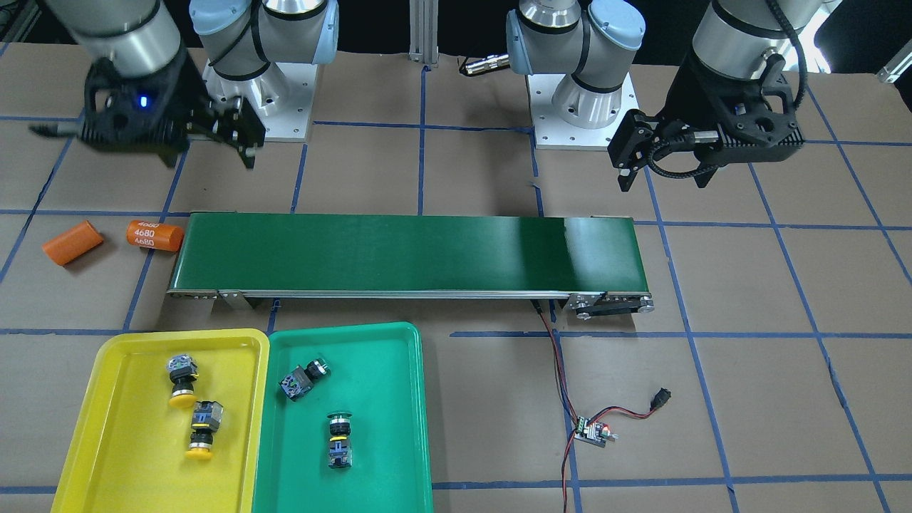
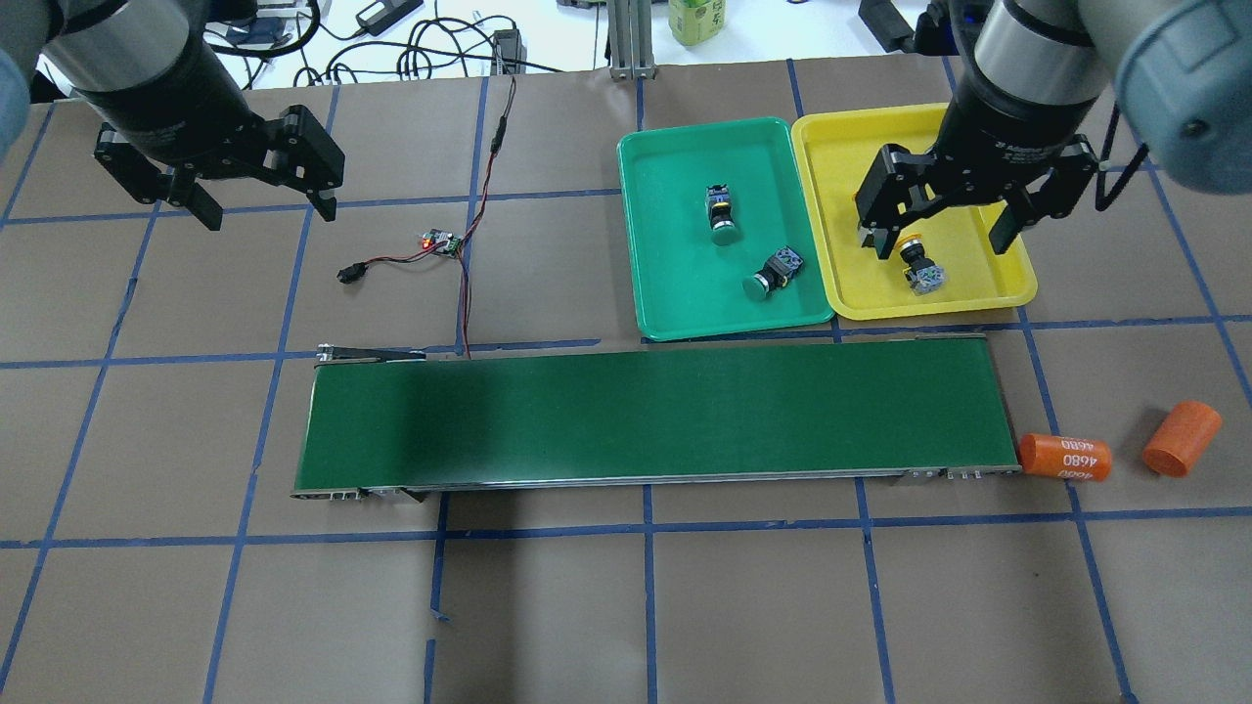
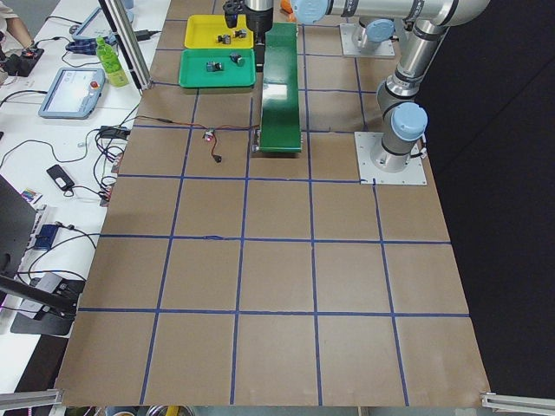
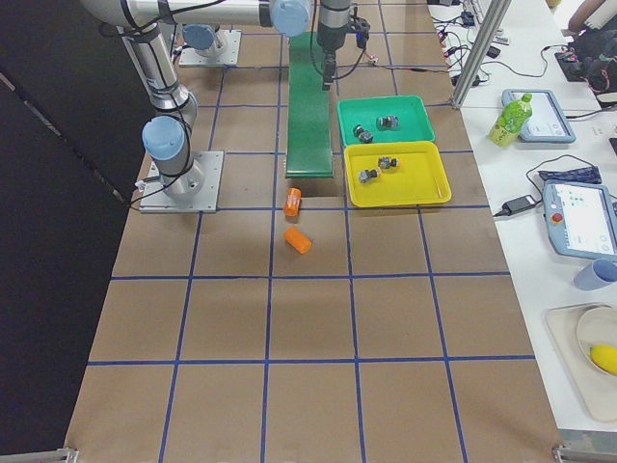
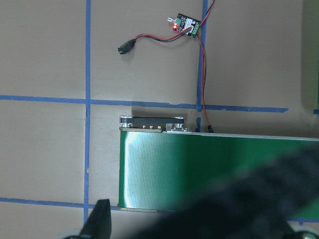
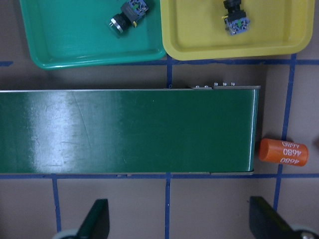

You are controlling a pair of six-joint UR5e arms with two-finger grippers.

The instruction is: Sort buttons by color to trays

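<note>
- Front-facing view: both yellow-capped buttons (image 1: pixel 182 381) lie in the yellow tray (image 1: pixel 125 434). Both green-capped buttons (image 1: pixel 340 440) lie in the green tray (image 1: pixel 388 399), at the near left of the tabletop.
- Overhead view: the left tool (image 2: pixel 266 210) and right tool (image 2: pixel 934 235) hang raised, fingers spread, holding nothing.
- Right wrist view: the conveyor belt (image 6: pixel 124 132) carries no button, so the sorting looks complete.

Front view faces the robot (image 1: pixel 570 64) steeply down; overhead looks forward from behind. Side views stand far off at the table (image 3: pixel 277 260) ends. Wrist views look straight down, close, sharing the belt (image 5: pixel 199 169); the right adds trays (image 6: pixel 75 35).
</note>
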